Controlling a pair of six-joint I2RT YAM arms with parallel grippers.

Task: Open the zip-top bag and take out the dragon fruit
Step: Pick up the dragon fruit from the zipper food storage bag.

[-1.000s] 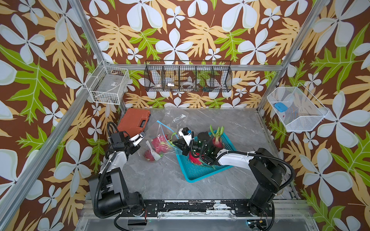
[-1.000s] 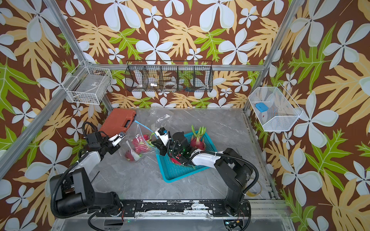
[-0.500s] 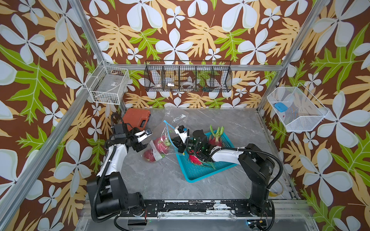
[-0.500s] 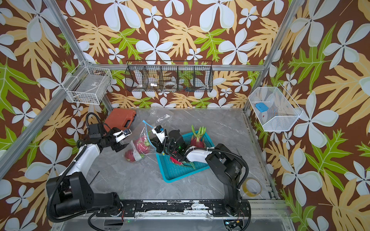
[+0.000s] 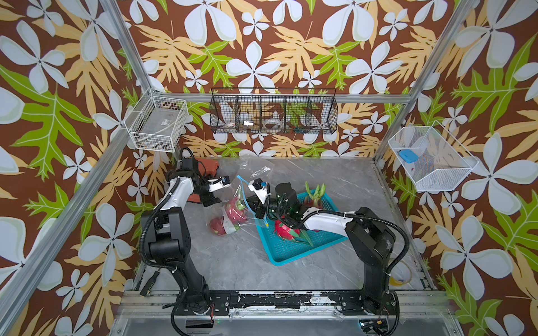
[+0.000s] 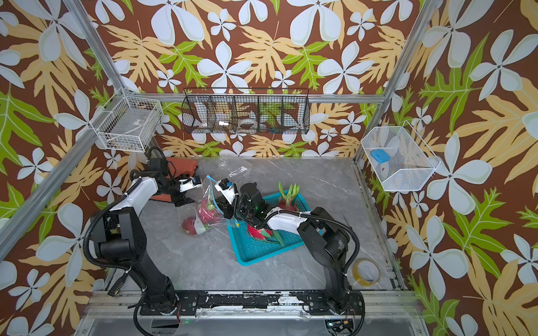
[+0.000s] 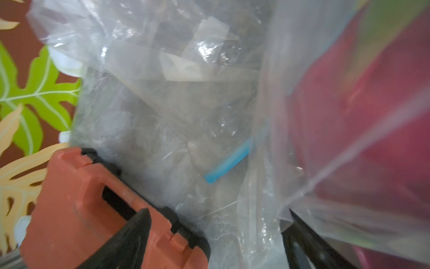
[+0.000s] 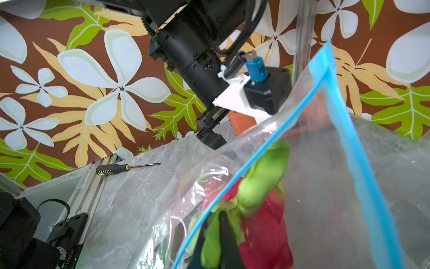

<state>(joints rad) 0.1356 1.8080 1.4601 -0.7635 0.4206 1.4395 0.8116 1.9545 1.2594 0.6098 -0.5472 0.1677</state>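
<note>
The clear zip-top bag (image 5: pixel 242 190) with a blue zip strip stands on the table, mouth toward the teal tray (image 5: pixel 297 251). It holds two magenta dragon fruit, one upper (image 5: pixel 234 211) and one lower (image 5: pixel 218 226). Two more lie in the tray, one flat (image 5: pixel 286 230) and one upright (image 5: pixel 314 195). My right gripper (image 8: pixel 214 242) reaches into the bag's mouth and is shut on a green scale of the upper dragon fruit (image 8: pixel 263 223). My left gripper (image 7: pixel 216 235) stands open beside the bag's far-left side. The bag film (image 7: pixel 232 139) hangs just ahead of its jaws.
An orange tool case (image 5: pixel 210 168) lies behind my left gripper, close under it in the left wrist view (image 7: pixel 81 198). Crumpled clear plastic (image 5: pixel 257 166) sits at the back. A tape roll (image 6: pixel 365 272) lies front right, a screwdriver (image 8: pixel 125 166) near the left rail. Wire baskets hang on the walls.
My left gripper has opened, let go of the bag and moved right and toward the back. The right gripper has pushed further left into the bag's mouth, staying shut.
</note>
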